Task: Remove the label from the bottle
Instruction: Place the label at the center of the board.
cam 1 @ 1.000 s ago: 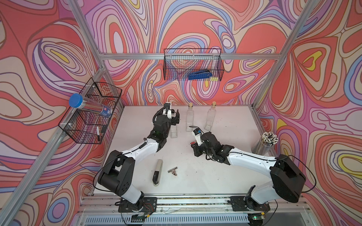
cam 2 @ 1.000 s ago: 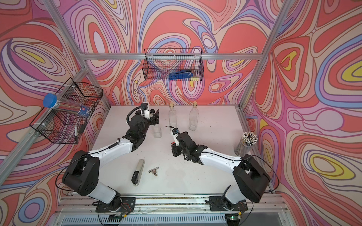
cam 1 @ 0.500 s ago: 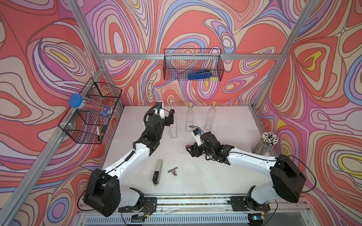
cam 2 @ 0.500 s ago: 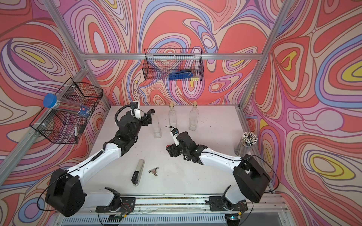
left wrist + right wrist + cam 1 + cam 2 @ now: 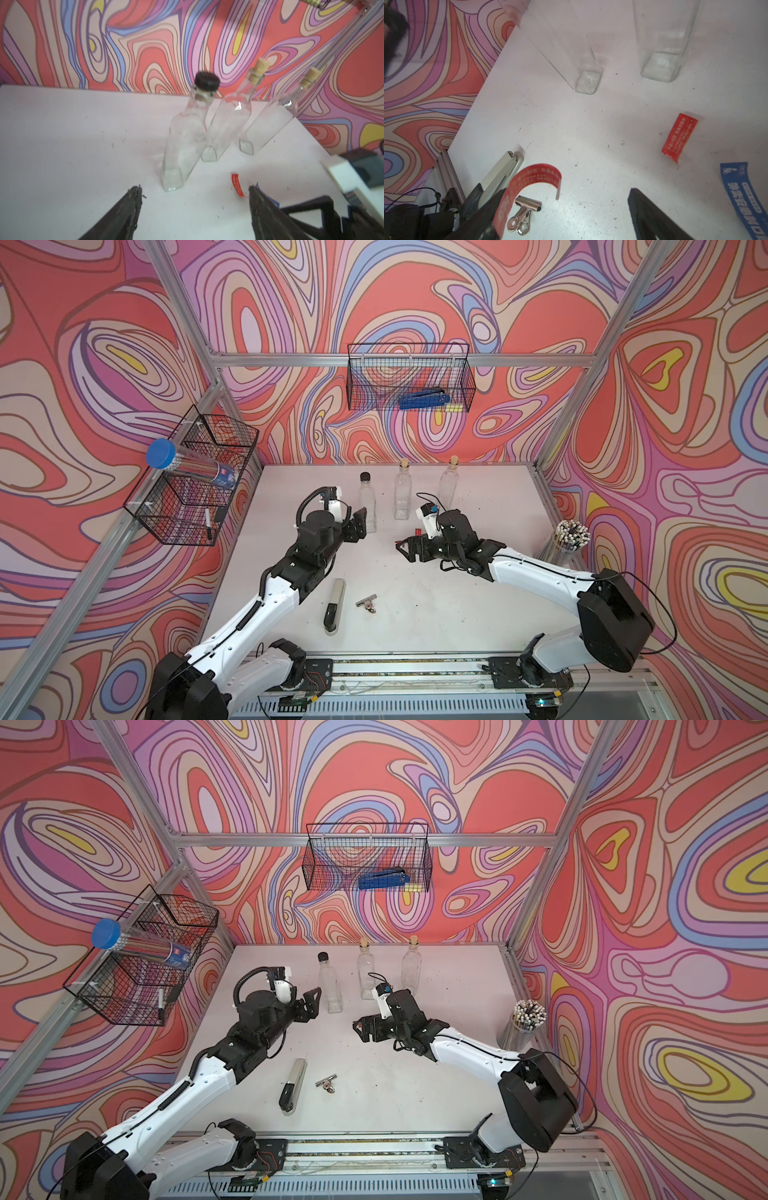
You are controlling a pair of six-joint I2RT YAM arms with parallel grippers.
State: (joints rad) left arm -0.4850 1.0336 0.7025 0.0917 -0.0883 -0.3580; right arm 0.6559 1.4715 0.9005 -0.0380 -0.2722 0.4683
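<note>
Since a second ago, our left gripper has backed off the bottle, and our right gripper has let go its clench. On the bench the left gripper is spread and empty. The black-capped bottle stands upright just ahead of its fingertips, not touching. The right gripper is also spread, and sits near the bottle. A curled red label clings to one finger, and a second label lies flat nearby.

Bright even light, soft shadows, left wrist view blurred
</note>
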